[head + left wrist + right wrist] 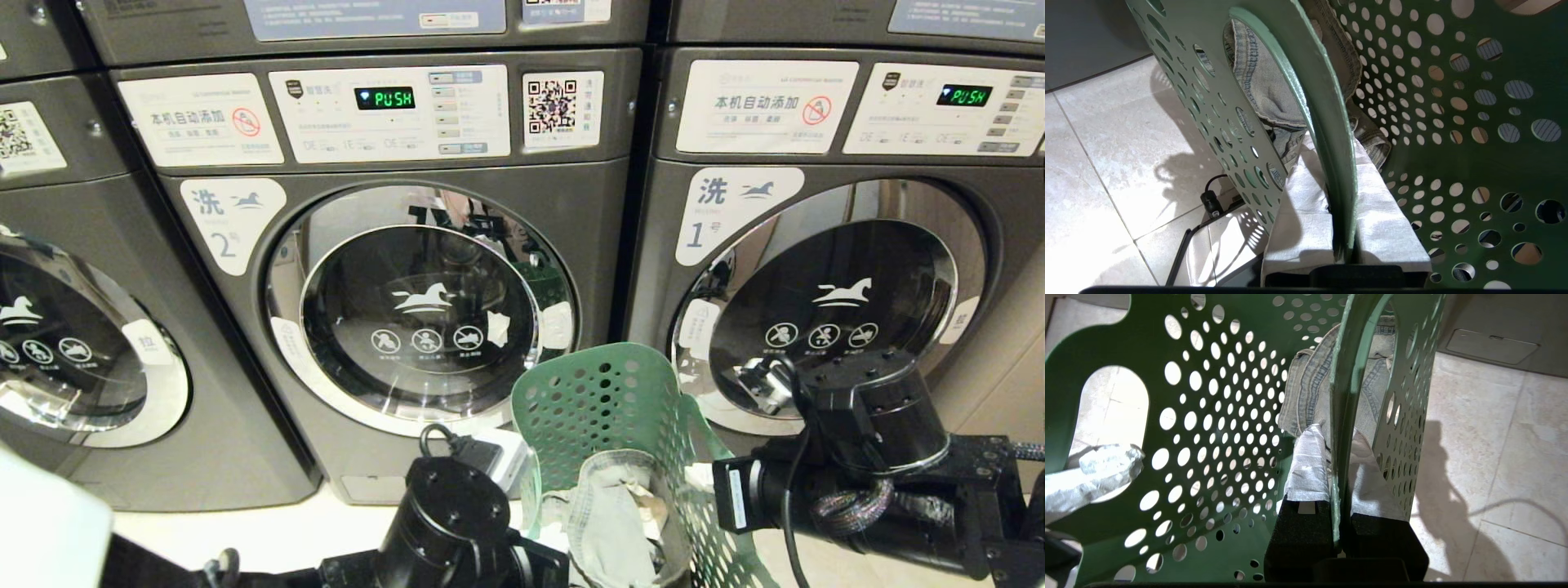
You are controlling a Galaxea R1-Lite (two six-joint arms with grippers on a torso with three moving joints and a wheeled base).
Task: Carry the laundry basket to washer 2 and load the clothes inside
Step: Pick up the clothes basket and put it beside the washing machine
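I am holding the basket (604, 425) just in front of washer 2 (392, 269), left jaws (1341, 228) and right jaws (1340, 477) each clamping its rim, while the door (420, 314) is staying closed and the clothes (612, 514) are waiting inside the basket.

Washer 2's round door (420, 310) stood shut, closing off the drum opening. The green laundry basket (608, 408) stood directly before it, toward its right side, with both arms (857, 482) flanking it at the rim. Denim clothes (608, 523) filled the basket's bottom, leaving the upper walls bare. The left gripper (1345, 192) and right gripper (1341, 465) each straddled a basket rim, one finger inside, one outside. Pale tiled floor (1494, 449) lay open beside the basket. A black cable (1212, 200) lay on the floor near the left wall.
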